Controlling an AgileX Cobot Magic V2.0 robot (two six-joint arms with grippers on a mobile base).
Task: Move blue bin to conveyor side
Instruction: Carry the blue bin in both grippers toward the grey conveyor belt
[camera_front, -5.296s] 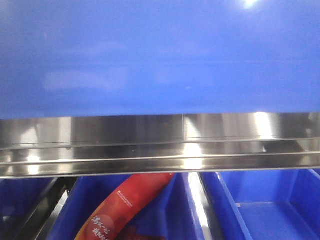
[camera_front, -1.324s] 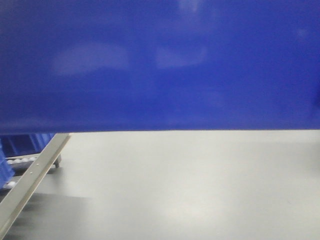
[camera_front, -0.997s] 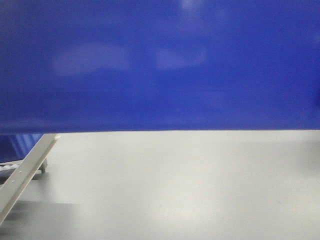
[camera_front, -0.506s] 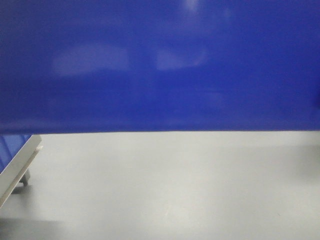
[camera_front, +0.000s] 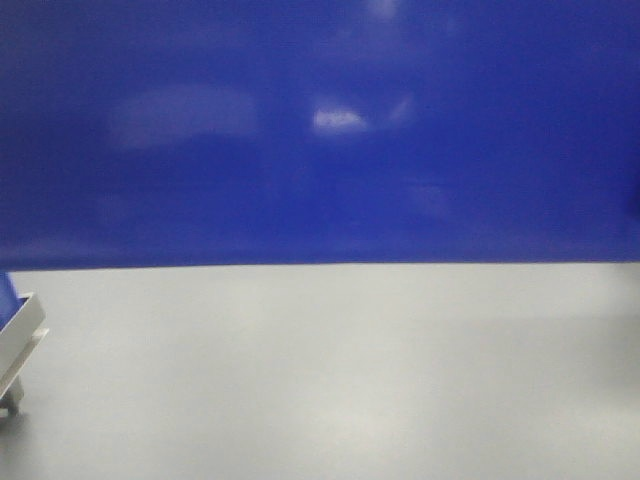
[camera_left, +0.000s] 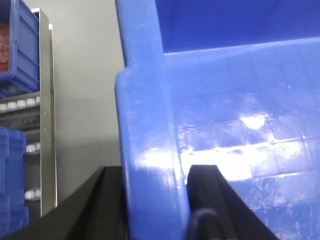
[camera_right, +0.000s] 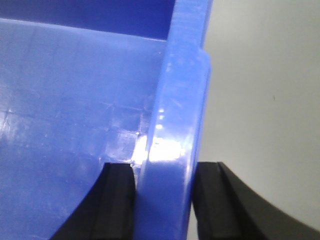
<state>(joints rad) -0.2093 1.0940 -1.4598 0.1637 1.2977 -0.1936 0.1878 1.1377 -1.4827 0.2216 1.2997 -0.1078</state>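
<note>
The blue bin (camera_front: 320, 130) fills the top of the front view, held up over the gray floor (camera_front: 350, 380). The left hand (camera_left: 157, 200) and the right hand (camera_right: 162, 200) each pinch its thick rim. The metal rail (camera_front: 18, 345) has slid almost out of sight at the lower left.

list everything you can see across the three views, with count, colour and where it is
blue bin: 1, glossy blue, fills top half of front view
smaller bins: 2, blue, left edge of left wrist view
metal rail: 1, silver, beside those bins
floor: grey, below the blue bin
left pincer: 1, black, clamped across the bin's rim
right pincer: 1, black, clamped across the bin's rim
</note>
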